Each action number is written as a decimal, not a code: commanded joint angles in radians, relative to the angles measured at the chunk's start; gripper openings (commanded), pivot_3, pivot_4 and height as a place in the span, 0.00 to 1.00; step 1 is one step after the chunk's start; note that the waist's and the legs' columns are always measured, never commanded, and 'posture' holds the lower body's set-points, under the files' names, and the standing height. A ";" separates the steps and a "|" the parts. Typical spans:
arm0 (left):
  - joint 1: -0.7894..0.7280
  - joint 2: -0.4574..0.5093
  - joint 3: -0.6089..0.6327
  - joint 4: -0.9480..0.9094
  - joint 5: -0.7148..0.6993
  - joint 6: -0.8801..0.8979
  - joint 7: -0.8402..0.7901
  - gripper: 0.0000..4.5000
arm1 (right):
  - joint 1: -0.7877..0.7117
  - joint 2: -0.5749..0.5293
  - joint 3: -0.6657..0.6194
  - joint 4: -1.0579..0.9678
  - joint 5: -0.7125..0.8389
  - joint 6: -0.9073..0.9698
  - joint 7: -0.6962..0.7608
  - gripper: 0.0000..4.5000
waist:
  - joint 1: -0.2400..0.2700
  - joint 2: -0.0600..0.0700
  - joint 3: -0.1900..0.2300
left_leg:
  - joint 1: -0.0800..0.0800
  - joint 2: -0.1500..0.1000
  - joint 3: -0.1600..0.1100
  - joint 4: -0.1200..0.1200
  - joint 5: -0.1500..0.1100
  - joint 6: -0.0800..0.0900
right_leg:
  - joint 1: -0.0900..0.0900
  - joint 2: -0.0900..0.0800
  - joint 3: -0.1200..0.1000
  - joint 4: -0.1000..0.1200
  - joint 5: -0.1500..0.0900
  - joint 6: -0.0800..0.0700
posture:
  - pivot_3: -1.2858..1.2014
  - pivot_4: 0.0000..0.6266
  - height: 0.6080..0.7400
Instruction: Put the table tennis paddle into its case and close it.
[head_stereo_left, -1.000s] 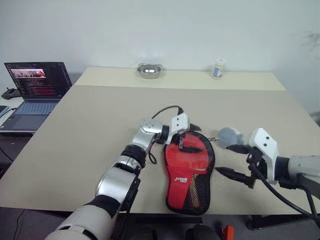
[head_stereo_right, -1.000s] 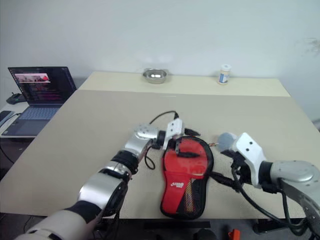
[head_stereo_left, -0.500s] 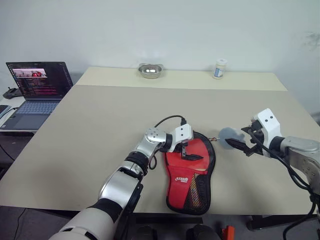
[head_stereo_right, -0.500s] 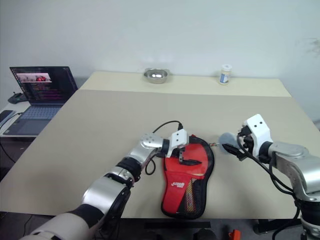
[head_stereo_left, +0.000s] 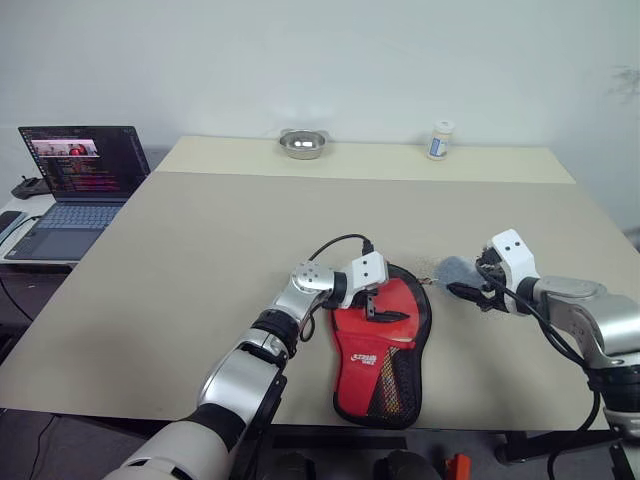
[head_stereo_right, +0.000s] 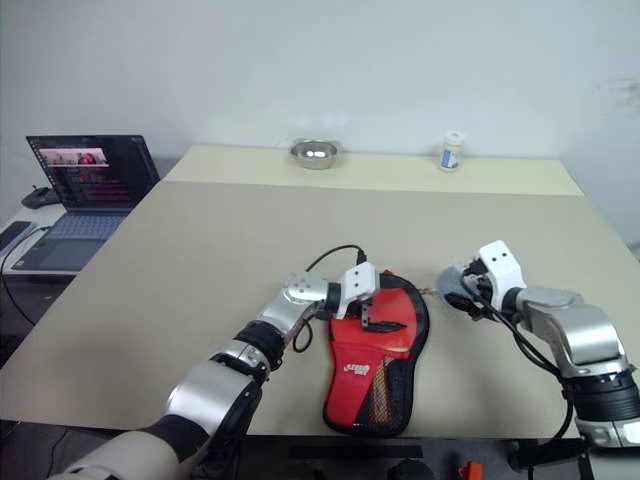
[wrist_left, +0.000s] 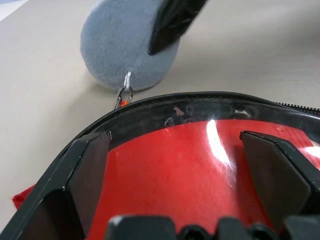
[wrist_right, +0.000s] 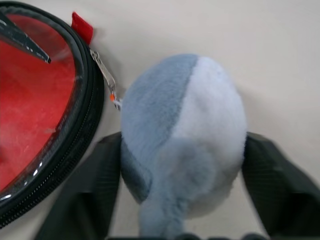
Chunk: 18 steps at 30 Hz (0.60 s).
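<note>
Beige tabletop (head_stereo_left: 200, 230) is carrying everything, with a white wall behind it. Lying directly under the left end effector (wrist_left: 185, 165) is the case (head_stereo_left: 385, 385), red logo side up, and the table tennis paddle (wrist_left: 170, 170) is showing its glossy red face inside the black zip rim, so it seems to be already in. That left end effector is standing spread wide, fingers poised over the paddle face, grasping nothing. Just past it, the right end effector (wrist_right: 182, 165) is bracketing a grey plush charm (wrist_right: 185, 135), which is hanging by a small ring from the zip pull (wrist_right: 105, 75); its fingers are flanking the plush, but I cannot tell whether they are pinching it yet.

To close well, the left should be pinning the case flat while the right is drawing the charm along the zip track, keeping the pull low and in line.

Far beyond both end effectors, a metal bowl (head_stereo_left: 301, 143) and a small white bottle (head_stereo_left: 437, 139) are sitting; their contents are not visible.
</note>
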 joint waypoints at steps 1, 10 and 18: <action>0.050 0.009 -0.061 0.054 0.061 0.006 -0.029 1.00 | -0.020 -0.003 -0.023 -0.024 -0.012 -0.009 -0.006 0.47 | 0.000 0.000 0.000 | 0.000 0.000 0.000 0.000 0.000 0.000 | 0.000 0.000 0.000 0.000 0.000 0.000 | 0.52 0.24 1.00; 0.059 -0.006 -0.067 0.100 0.076 0.040 0.007 1.00 | 0.068 -0.093 -0.093 -0.153 0.009 0.075 0.011 0.04 | 0.004 0.002 -0.002 | 0.009 0.000 0.000 -0.001 0.000 0.000 | 0.010 0.000 0.000 -0.002 -0.002 0.004 | 0.52 0.24 1.00; 0.035 -0.043 -0.067 0.126 0.080 0.062 0.047 1.00 | 0.347 -0.283 -0.187 -0.627 0.218 0.267 0.169 0.04 | 0.016 0.005 -0.011 | 0.009 0.000 -0.001 -0.001 -0.001 0.001 | 0.013 -0.001 -0.001 -0.006 -0.003 0.005 | 0.52 0.24 1.00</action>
